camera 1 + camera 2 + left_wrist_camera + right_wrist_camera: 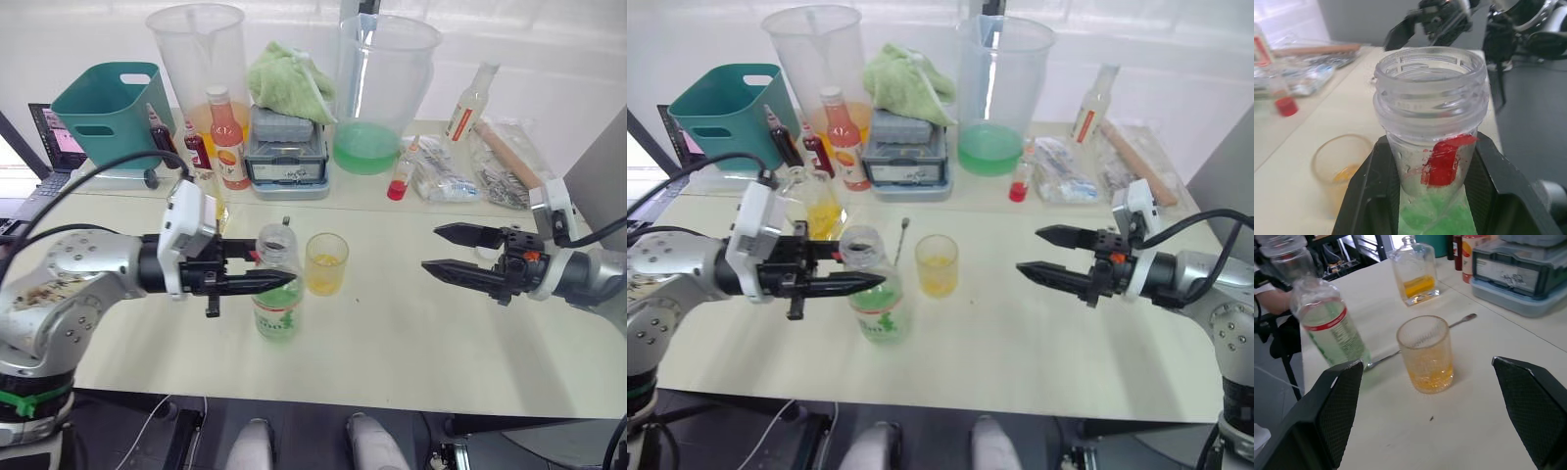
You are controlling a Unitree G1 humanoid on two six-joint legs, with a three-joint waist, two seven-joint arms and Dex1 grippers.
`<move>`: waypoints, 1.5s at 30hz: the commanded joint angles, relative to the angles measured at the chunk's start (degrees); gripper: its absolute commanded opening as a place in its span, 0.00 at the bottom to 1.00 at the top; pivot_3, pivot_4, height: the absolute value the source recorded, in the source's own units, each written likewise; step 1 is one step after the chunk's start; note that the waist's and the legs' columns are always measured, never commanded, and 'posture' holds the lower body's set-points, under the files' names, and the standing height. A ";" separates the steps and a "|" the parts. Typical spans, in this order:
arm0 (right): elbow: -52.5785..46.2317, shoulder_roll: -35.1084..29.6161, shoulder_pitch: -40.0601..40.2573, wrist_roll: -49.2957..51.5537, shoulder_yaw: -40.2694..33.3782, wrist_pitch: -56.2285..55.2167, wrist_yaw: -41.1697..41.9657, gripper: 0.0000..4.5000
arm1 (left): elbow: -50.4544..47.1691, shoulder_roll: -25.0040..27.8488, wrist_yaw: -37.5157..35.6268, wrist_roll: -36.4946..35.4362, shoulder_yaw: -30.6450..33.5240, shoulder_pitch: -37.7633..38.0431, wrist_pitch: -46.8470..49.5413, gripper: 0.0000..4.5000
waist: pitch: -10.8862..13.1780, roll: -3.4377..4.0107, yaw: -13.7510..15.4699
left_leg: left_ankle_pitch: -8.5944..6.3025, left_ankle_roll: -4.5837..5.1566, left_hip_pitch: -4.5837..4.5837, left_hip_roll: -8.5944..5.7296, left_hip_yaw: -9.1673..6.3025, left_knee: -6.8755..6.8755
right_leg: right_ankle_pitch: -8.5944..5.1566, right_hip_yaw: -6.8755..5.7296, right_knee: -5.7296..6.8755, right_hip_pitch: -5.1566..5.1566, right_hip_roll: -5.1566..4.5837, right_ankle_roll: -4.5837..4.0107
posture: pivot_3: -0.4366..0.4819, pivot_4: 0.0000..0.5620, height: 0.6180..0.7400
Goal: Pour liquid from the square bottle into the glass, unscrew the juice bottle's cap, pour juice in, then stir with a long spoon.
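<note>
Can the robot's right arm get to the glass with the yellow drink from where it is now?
Probably yes. The right gripper is open and empty, and the bare table lies between it and the glass. The juice bottle, held by the left gripper, stands on the glass's far side.

The juice bottle [278,294] is clear glossy plastic with a printed label; the glass [1426,354] and the square bottle [1413,271] are clear and shiny. The long spoon [1459,322] is thin bright metal. The counter [392,343] looks matt and smooth. A green cloth [289,83] is soft and rumpled.
</note>
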 commanded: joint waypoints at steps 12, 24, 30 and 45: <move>-6.93 5.82 7.15 0.16 2.17 -4.81 -4.98 0.99 | 19.74 -12.61 10.10 23.84 -10.09 -16.57 -21.81 0.31 | 0.01 -0.09 1.75 | 0.00 0.00 -0.20 -0.04 -0.03 0.09 | 0.04 -0.01 -0.04 -0.07 -0.01 0.01 | 0.48 0.27 0.86; -13.09 7.86 14.35 -0.48 0.71 -7.45 -11.17 0.99 | 40.92 -21.06 12.55 39.42 -17.20 -24.08 -43.62 0.31 | 0.01 -0.09 1.56 | 0.00 0.00 -0.18 -0.06 -0.07 0.12 | 0.07 -0.02 0.00 -0.03 0.00 0.02 | 0.48 0.27 0.86; -15.36 8.39 16.84 -0.68 0.09 -8.73 -13.72 0.99 | 48.07 -23.23 14.64 45.73 -19.70 -27.97 -52.92 0.31 | 0.01 -0.09 1.67 | 0.00 0.00 -0.19 -0.10 -0.07 0.15 | 0.08 -0.01 0.00 -0.01 -0.04 0.07 | 0.48 0.27 0.86; -17.98 8.18 18.76 -0.04 -0.39 -10.18 -18.30 0.99 | 65.08 -22.83 36.53 72.39 -27.84 -31.45 -83.32 0.31 | 0.00 -0.10 1.83 | 0.00 0.00 -0.19 -0.14 -0.08 0.16 | 0.11 0.00 0.02 0.02 -0.06 0.06 | 0.48 0.27 0.86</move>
